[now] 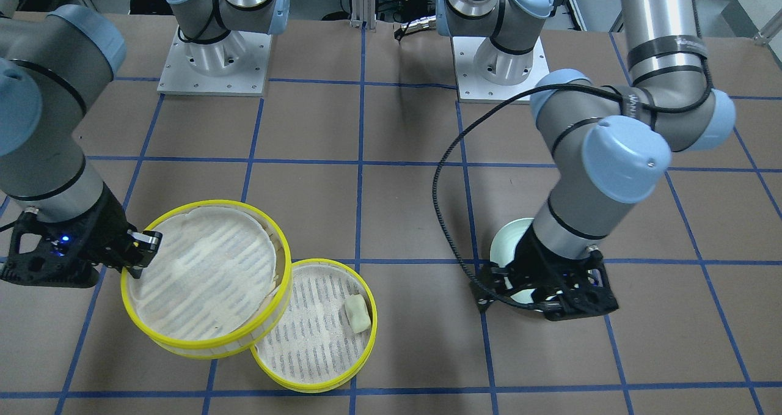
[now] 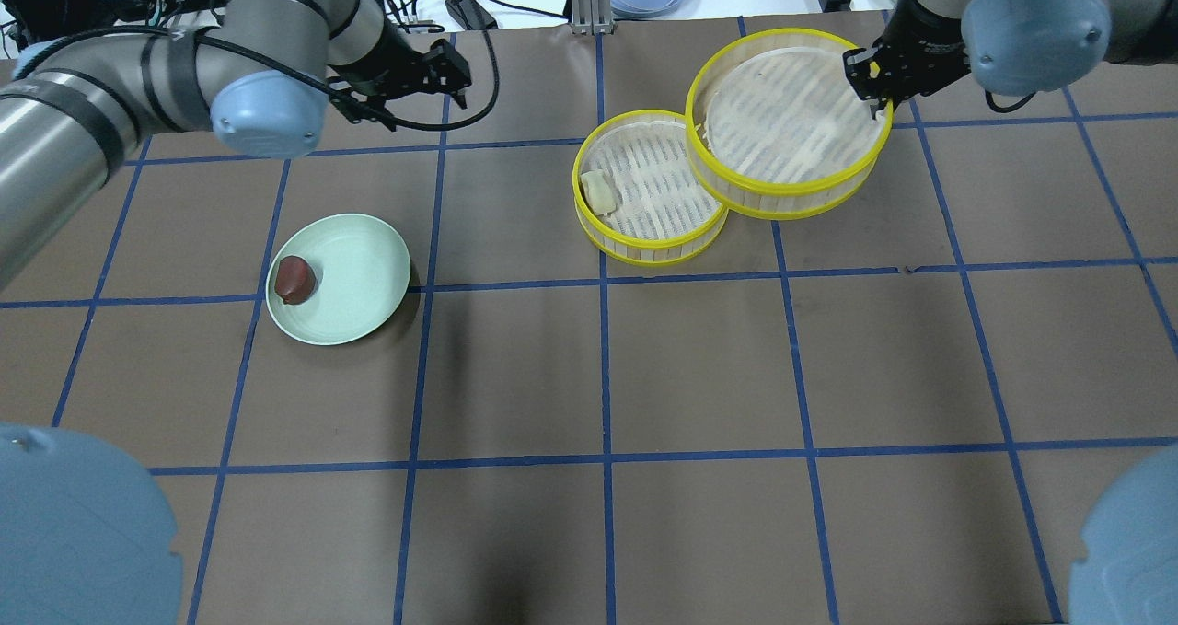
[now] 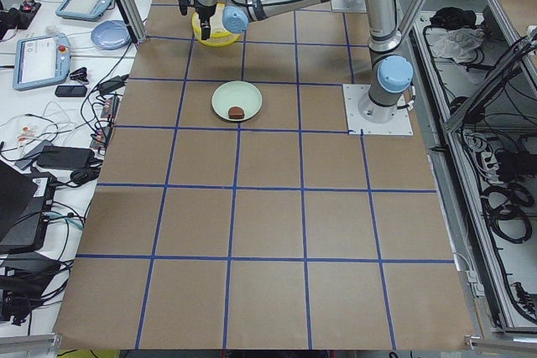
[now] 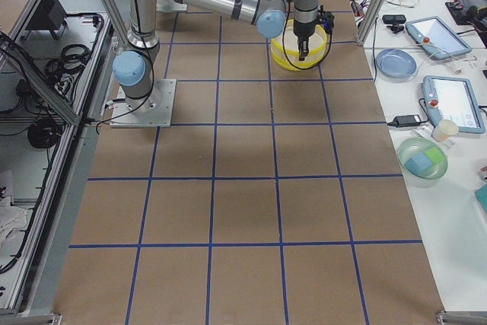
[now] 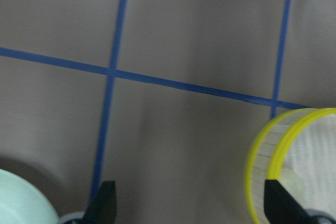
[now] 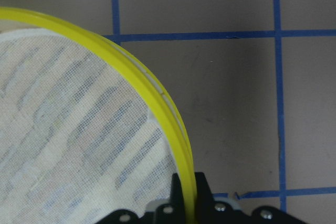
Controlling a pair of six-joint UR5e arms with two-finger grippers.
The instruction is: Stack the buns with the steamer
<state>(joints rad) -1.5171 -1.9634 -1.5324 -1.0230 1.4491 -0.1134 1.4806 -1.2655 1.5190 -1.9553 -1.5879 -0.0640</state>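
1. The empty tier (image 2: 787,119) is up at the table's far right, overlapping the edge of the second tier (image 2: 653,188). That one lies flat with the cream bun (image 2: 596,190) against its wall. Whether the upper tier rests on the lower rim or hangs clear, I cannot tell.
2. Handling call: the bamboo looks light, stiff and thin-walled, so the rim is the place to hold it. The liner looks loose and could shift. Gripped at one side, the tier will likely want to tip, so it should stay level and seat rim on rim. The buns look soft and call for a gentle pinch across the sides.
3. The right gripper (image 2: 871,91) has its jaws pinching that yellow rim, one finger inside and one outside.
4. The brown bun (image 2: 295,279) sits on the plate (image 2: 363,284), well apart from the tiers.
5. The left gripper (image 5: 191,195) hovers above bare table between the plate and the tiers, jaws spread and nothing between them.
6. The right wrist view shows the pinch close up. The overhead and left views show the brown bun clearly, but the front view hides it behind the left arm.
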